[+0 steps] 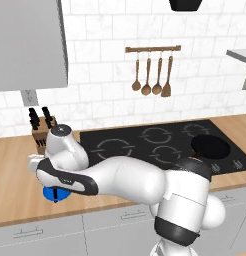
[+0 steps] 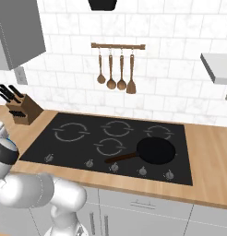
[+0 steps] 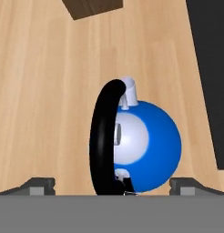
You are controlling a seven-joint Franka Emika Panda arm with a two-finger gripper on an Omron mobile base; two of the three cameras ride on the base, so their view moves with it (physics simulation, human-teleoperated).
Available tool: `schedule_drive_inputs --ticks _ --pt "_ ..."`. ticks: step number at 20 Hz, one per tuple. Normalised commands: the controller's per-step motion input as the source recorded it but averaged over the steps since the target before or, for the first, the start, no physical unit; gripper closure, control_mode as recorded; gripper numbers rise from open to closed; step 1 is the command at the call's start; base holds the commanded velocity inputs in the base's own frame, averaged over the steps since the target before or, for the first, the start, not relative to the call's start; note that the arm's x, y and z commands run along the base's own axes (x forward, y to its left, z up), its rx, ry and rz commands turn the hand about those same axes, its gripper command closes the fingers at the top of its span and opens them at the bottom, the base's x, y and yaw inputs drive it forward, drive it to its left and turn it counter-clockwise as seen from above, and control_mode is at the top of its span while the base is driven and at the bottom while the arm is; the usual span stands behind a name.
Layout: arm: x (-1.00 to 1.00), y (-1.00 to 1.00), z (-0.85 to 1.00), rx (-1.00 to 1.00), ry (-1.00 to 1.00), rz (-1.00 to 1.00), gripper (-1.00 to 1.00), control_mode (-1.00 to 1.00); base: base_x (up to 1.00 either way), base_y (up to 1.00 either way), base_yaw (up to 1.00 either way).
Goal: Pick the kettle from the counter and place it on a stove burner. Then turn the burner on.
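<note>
The small blue kettle stands on the wood counter, its black arched handle running over a pale lid. My gripper hangs right above it, open, one fingertip on each side and clear of the kettle. From the left base view the kettle peeks out under my bent arm near the counter's front edge. To its right lies the black cooktop, with the largest burner ring at its left side.
A wooden knife block stands behind the kettle by the wall. A black frying pan sits on the cooktop's right front. Knobs line the cooktop's front edge. Utensils hang on the wall.
</note>
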Motion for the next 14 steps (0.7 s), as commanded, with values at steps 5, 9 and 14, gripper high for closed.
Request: schedule_drive_inputs --ticks 5,9,14 --pt "0.23 0.12 -0.14 0.00 0.00 -0.04 -1.00 -1.00 0.00 0.00 0.00" --pt "0.09 0.16 -0.08 0.00 0.00 -0.04 1.00 -1.00 0.00 0.00 0.00" --pt "0.00 0.03 -0.01 0.00 0.00 -0.03 1.00 -1.00 0.00 0.00 0.00"
